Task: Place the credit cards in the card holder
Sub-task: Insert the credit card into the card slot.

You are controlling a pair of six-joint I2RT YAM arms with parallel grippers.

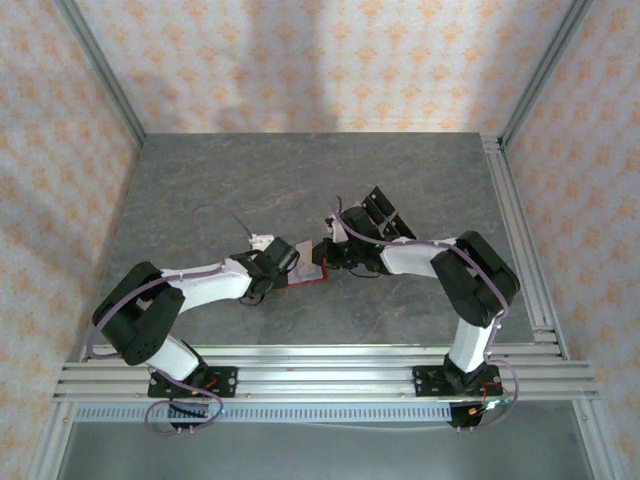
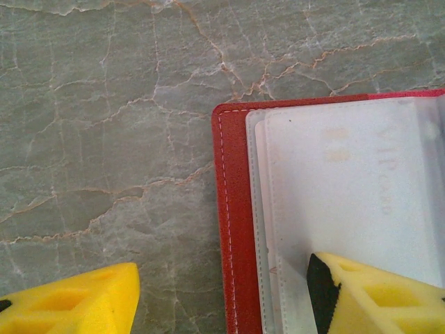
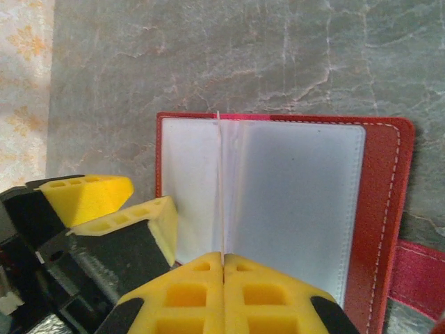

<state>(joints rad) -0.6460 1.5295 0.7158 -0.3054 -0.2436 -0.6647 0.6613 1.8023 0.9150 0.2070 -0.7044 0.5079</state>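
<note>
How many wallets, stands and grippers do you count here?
wallet: 1
stand: 1
grippers: 2, the left gripper and the right gripper
Total: 4

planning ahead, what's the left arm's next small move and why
Probably nudge the left gripper forward to seat the credit card deeper: it is open, one finger over the card in the card holder; the right gripper pinches a sleeve leaf.
</note>
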